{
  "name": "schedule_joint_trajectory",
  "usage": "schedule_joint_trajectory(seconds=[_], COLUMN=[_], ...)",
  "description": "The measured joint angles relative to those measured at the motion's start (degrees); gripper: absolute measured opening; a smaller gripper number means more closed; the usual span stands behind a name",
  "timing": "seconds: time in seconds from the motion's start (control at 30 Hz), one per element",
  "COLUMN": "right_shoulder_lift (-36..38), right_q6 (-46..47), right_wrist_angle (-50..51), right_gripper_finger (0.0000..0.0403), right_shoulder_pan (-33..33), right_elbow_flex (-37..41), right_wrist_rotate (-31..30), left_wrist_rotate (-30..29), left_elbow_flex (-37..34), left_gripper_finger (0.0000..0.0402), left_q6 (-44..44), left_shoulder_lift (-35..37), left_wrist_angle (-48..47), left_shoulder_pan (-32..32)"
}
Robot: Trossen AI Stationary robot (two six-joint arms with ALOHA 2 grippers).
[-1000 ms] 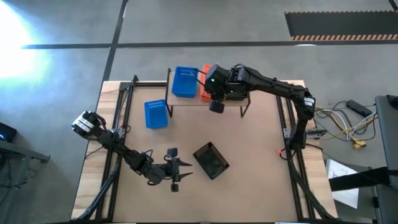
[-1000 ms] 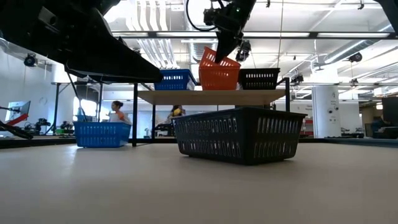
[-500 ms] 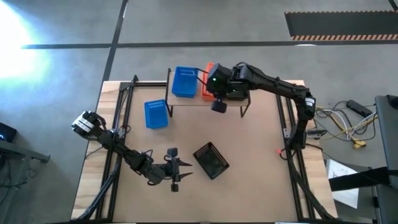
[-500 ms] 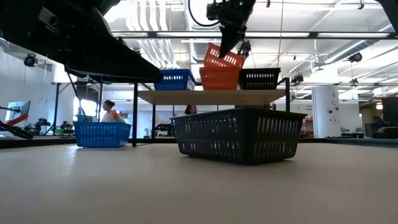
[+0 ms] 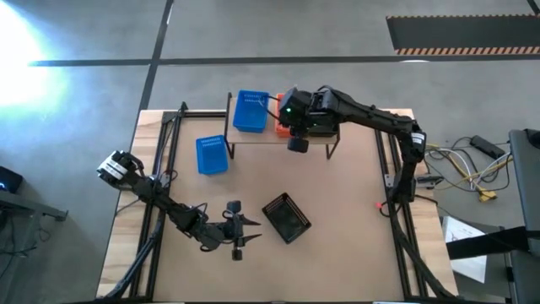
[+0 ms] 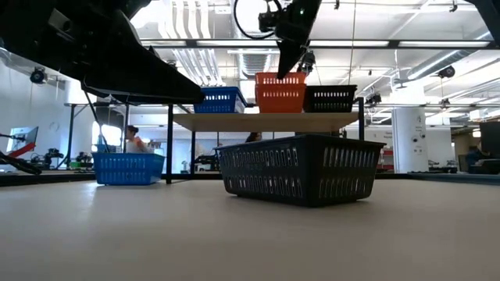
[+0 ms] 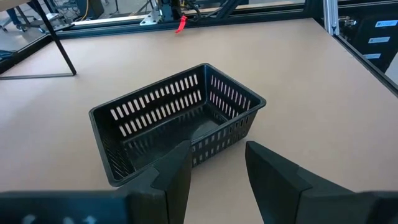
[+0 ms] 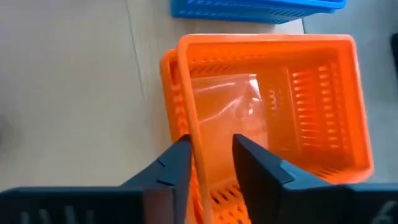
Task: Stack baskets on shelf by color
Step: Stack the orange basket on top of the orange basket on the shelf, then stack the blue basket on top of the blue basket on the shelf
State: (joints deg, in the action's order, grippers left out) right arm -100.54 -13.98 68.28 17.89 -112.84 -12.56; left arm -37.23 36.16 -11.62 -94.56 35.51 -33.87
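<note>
From above, the right arm reaches from the desk's (image 5: pixel 354 194) right edge across to the shelf (image 5: pixel 283 135) at the far side, its right claw (image 5: pixel 294 143) hanging over the orange baskets (image 5: pixel 279 127). The left arm lies folded low along the near left, with the left claw (image 5: pixel 239 239) pointing toward a black basket on the desk (image 5: pixel 287 217). One blue basket (image 5: pixel 251 111) sits on the shelf's left part and a second blue basket (image 5: pixel 212 154) stands on the desk just left of the shelf.

At desk height, the shelf carries three groups in a row: blue on the left, the orange stack in the middle, and a black basket on the shelf (image 6: pixel 330 98) on the right. The right claw comes down from above to the orange stack's near rim. A person (image 6: pixel 130 139) shows in the room behind.

The left wrist view shows the left claw's fingers (image 7: pixel 273 174) spread apart and empty, with the perforated black basket just ahead of them, upright.

The right wrist view shows two orange baskets, one nested in the other. The right claw's fingers (image 8: pixel 176 165) straddle the upper basket's rim wall, parted a little; whether they still pinch it cannot be told.
</note>
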Motion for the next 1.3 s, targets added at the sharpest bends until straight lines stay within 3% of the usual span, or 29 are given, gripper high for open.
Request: schedule_joint_trajectory(seconds=[0.13, 0.33, 0.6, 0.8, 0.93, 1.13, 1.3], right_shoulder_lift=[3.02, 8.15, 12.32, 12.75, 12.14, 10.19, 7.69], right_q6=[0.44, 2.42, 7.45, 15.26, 22.87, 29.89, 32.95], right_wrist_angle=[0.29, -3.63, -14.44, -30.21, -42.71, -57.28, -67.93], right_gripper_finger=[0.0138, 0.0130, 0.0102, 0.0083, 0.0069, 0.0054, 0.0048], right_shoulder_pan=[-0.34, -6.78, -23.29, -36.81, -45.59, -57.53, -63.63], right_elbow_flex=[0.05, 5.09, 23.21, 38.62, 45.62, 52.95, 57.61], right_wrist_rotate=[5.23, 8.96, 9.16, 8.11, 1.13, -17.63, -34.14], left_wrist_rotate=[0.01, 0.02, -0.30, -4.16, -5.77, -6.12, -2.56], left_elbow_flex=[0.00, 0.00, -0.02, -0.03, -0.04, -0.02, -0.04], left_gripper_finger=[0.0136, 0.0136, 0.0136, 0.0136, 0.0136, 0.0136, 0.0136], left_q6=[0.00, -0.02, -0.14, -7.93, -16.54, -43.82, -47.14], left_shoulder_lift=[0.00, 0.00, 1.07, 6.99, 12.55, 26.53, 36.45], left_wrist_angle=[0.00, -0.04, -2.94, -16.26, -29.43, -61.60, -78.70], left_shoulder_pan=[-0.01, -0.07, -2.64, -4.98, -5.64, -2.20, 6.64])
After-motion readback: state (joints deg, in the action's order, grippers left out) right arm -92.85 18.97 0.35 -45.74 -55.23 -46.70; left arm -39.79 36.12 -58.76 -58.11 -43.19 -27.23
